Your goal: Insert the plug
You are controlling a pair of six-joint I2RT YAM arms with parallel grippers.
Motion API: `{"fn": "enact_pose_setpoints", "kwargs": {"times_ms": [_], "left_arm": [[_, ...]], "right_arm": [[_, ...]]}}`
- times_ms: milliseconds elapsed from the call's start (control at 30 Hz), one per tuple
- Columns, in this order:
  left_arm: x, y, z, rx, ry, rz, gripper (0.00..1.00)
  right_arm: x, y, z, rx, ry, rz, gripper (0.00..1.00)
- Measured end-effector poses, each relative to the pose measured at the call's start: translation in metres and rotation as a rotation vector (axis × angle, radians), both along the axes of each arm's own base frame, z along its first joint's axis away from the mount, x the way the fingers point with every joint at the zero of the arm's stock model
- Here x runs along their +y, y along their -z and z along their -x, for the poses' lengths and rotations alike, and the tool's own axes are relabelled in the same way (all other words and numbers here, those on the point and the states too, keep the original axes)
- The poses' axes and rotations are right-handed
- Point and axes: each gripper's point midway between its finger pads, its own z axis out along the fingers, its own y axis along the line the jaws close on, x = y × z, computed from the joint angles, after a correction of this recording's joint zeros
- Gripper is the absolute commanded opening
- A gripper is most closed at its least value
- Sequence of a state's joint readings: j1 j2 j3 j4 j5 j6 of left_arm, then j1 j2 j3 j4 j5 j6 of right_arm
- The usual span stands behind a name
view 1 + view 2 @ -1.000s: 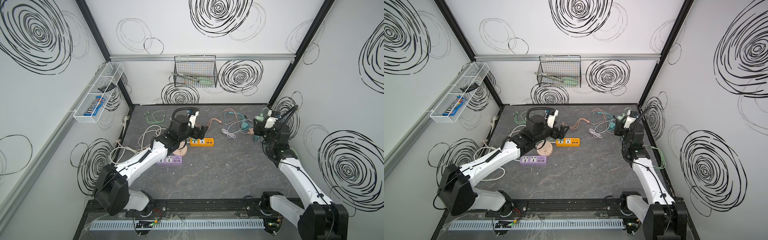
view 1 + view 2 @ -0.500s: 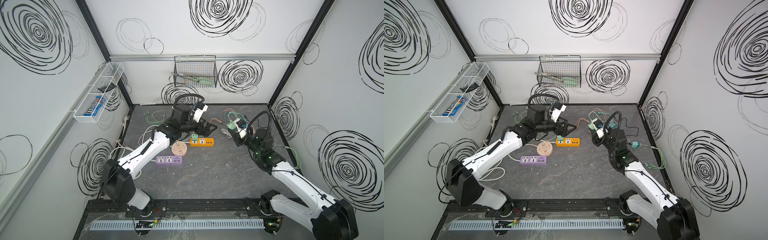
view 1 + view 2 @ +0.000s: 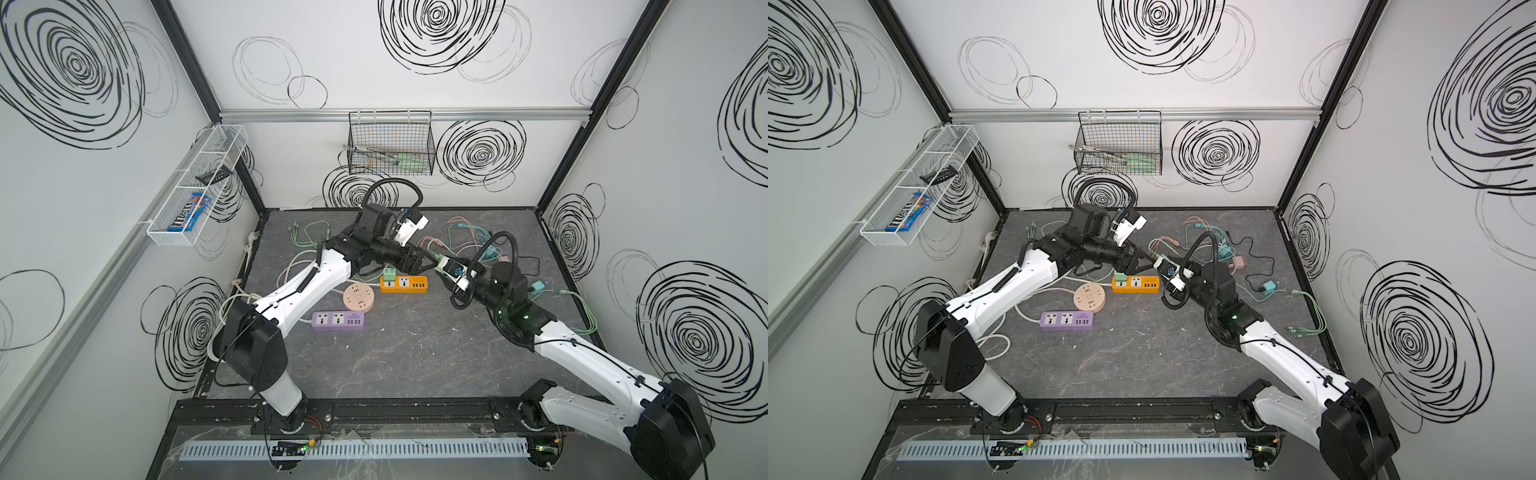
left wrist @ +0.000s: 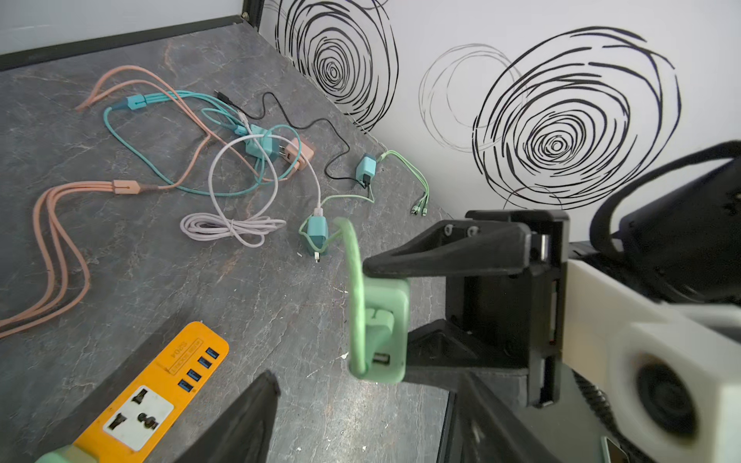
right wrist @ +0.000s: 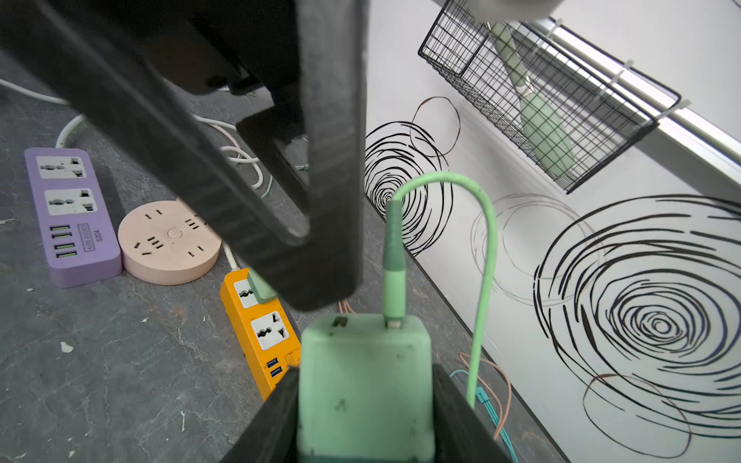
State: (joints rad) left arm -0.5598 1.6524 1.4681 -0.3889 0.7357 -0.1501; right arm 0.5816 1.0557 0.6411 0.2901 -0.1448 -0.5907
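A pale green plug (image 5: 365, 385), a charger block with a green cable (image 5: 483, 260) looping out of its end, sits between the fingers of my right gripper (image 5: 363, 373), which is shut on it. Both grippers meet in the air above the right end of the orange power strip (image 3: 404, 284). My left gripper (image 4: 371, 405) is open, its fingers (image 5: 333, 160) on either side of the plug (image 4: 379, 332) and apart from it. In both top views the left gripper (image 3: 428, 261) and the right gripper (image 3: 1160, 266) nearly touch. Another green plug (image 3: 389, 273) sits in the strip's left socket.
A purple power strip (image 3: 338, 321) and a round peach socket block (image 3: 359, 297) lie left of the orange one. Loose chargers and pink, teal and white cables (image 4: 240, 160) are spread over the back right of the table. A wire basket (image 3: 390, 143) hangs on the back wall.
My right arm swung in from the back right cable pile to the middle, carrying the green plug. My left gripper lifted off the orange strip, turned toward it, and its jaws have narrowed.
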Motion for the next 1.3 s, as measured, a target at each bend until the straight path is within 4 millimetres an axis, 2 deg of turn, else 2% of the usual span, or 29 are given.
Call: {"fn": "enact_pose_setpoints", "kwargs": {"times_ms": [67, 233, 433, 633, 733, 933, 1000, 1033, 1100, 1200, 1267, 1300], "left_arm": [[-0.002, 0.003, 0.004, 0.020, 0.016, 0.001, 0.60], [-0.009, 0.000, 0.011, 0.034, 0.045, 0.023, 0.54], [-0.012, -0.002, 0.014, 0.043, 0.063, 0.040, 0.53], [-0.014, 0.007, 0.013, 0.063, 0.069, 0.029, 0.53], [-0.014, 0.011, 0.013, 0.074, 0.071, 0.022, 0.45], [-0.015, 0.013, 0.017, 0.087, 0.100, 0.031, 0.13], [-0.015, 0.011, 0.018, 0.092, 0.107, 0.039, 0.04], [-0.015, 0.011, 0.018, 0.092, 0.109, 0.040, 0.00], [-0.015, 0.011, 0.018, 0.091, 0.107, 0.039, 0.00], [-0.014, 0.013, 0.014, 0.081, 0.090, 0.028, 0.00], [-0.012, 0.015, 0.011, 0.076, 0.075, 0.020, 0.00], [-0.012, 0.016, 0.010, 0.075, 0.069, 0.016, 0.00]], "right_arm": [[0.003, 0.000, 0.002, -0.010, -0.016, 0.007, 0.49], [0.008, 0.003, 0.007, -0.017, -0.053, 0.008, 0.49], [0.011, 0.007, 0.012, -0.014, -0.077, 0.006, 0.50], [0.016, 0.002, 0.015, -0.037, -0.091, -0.010, 0.50], [0.017, -0.003, 0.015, -0.053, -0.094, -0.023, 0.50], [0.018, -0.003, 0.015, -0.057, -0.095, -0.032, 0.51], [0.018, -0.005, 0.016, -0.058, -0.097, -0.036, 0.56], [0.019, -0.005, 0.016, -0.056, -0.097, -0.041, 0.63], [0.018, -0.005, 0.016, -0.041, -0.091, -0.057, 0.73], [0.014, -0.005, 0.012, 0.005, -0.044, -0.105, 0.83], [0.006, -0.009, 0.008, 0.050, 0.017, -0.168, 0.98], [0.000, -0.012, 0.006, 0.069, 0.044, -0.202, 0.97]]}}
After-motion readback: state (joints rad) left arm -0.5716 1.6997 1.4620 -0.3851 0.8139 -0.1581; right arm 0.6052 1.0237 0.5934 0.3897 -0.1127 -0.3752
